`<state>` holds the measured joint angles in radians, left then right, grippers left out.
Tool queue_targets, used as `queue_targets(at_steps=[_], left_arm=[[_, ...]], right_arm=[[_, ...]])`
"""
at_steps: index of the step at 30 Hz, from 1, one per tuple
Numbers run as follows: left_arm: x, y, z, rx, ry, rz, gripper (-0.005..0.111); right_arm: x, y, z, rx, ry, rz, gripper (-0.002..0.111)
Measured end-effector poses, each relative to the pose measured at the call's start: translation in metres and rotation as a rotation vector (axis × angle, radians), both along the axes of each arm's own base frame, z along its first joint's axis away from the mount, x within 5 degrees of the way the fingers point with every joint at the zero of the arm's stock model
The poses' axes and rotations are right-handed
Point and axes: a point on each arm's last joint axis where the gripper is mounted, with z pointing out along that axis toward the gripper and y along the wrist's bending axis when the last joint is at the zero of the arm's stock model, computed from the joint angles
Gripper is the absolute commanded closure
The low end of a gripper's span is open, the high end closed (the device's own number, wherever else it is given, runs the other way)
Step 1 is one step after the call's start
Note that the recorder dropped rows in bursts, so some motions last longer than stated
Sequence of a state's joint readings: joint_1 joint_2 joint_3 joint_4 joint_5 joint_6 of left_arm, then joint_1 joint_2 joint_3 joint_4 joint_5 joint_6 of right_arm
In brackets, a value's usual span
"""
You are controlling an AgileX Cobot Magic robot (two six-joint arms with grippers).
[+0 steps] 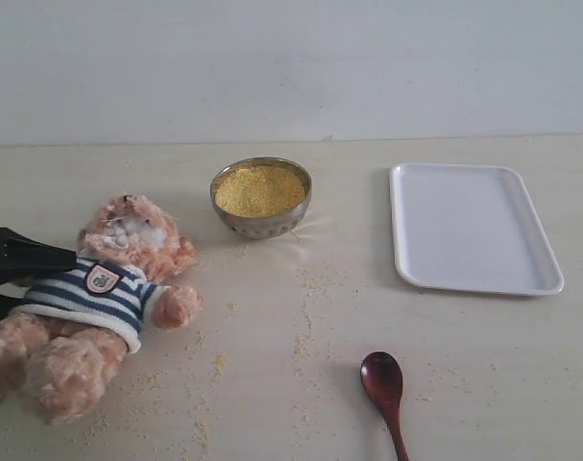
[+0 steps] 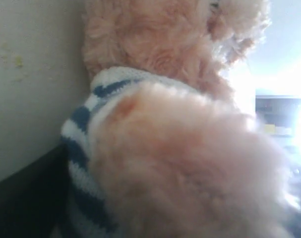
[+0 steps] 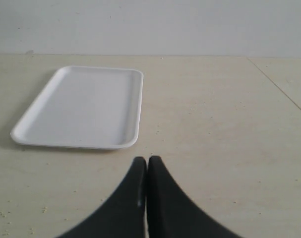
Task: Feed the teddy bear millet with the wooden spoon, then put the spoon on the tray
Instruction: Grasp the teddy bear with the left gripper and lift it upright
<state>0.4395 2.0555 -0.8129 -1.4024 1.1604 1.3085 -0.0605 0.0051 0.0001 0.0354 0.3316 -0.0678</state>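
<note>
Left gripper (image 1: 22, 280): I see its 2 black fingers (image 1: 36, 257) spread wide at the back of the teddy bear (image 1: 99, 288), 1 at the shoulder, 1 lower behind the striped shirt. I cannot tell whether they press into the fur.
Right gripper (image 3: 147, 166): fingers pressed together, nothing between them, well above the table (image 1: 522, 384) near the tray (image 1: 469, 226).
Teddy bear: lies on its back at the table's left side, head toward the steel bowl (image 1: 262, 226). In my left wrist view its fur and shirt fill the frame.
Millet (image 1: 259, 189): heaped in the bowl, with loose grains scattered over the table between the bear and the wooden spoon (image 1: 384, 384).
Wooden spoon: flat on the table at the near edge, well apart from the tray and from both grippers, its handle running out of view.
Tray: flat on the right side, to the right of the bowl.
</note>
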Motion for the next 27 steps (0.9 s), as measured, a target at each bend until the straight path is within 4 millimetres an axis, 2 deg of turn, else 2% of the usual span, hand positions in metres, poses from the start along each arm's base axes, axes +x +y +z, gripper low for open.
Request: queue_targets(at_steps=[4, 8, 12, 14, 17, 27], left_arm=[[0.001, -0.008, 0.0, 0.004, -0.007, -0.031, 0.036], [0.0, -0.008, -0.001, 0.023, -0.015, -0.057, 0.055], [-0.003, -0.009, -0.004, 0.045, -0.025, -0.096, 0.069], [-0.003, -0.009, -0.007, 0.04, -0.021, -0.105, 0.079], [-0.004, -0.01, -0.008, 0.026, -0.023, -0.114, 0.102], [0.006, -0.007, -0.002, 0.017, -0.032, -0.133, 0.102]], right_arm=[[0.0, 0.0, 0.0, 0.002, 0.0, 0.0, 0.108], [0.0, 0.0, 0.0, 0.002, 0.0, 0.0, 0.108], [0.0, 0.0, 0.0, 0.002, 0.0, 0.0, 0.108], [0.0, 0.0, 0.0, 0.002, 0.0, 0.0, 0.108], [0.0, 0.0, 0.0, 0.002, 0.0, 0.0, 0.108], [0.0, 0.0, 0.0, 0.002, 0.0, 0.0, 0.108]])
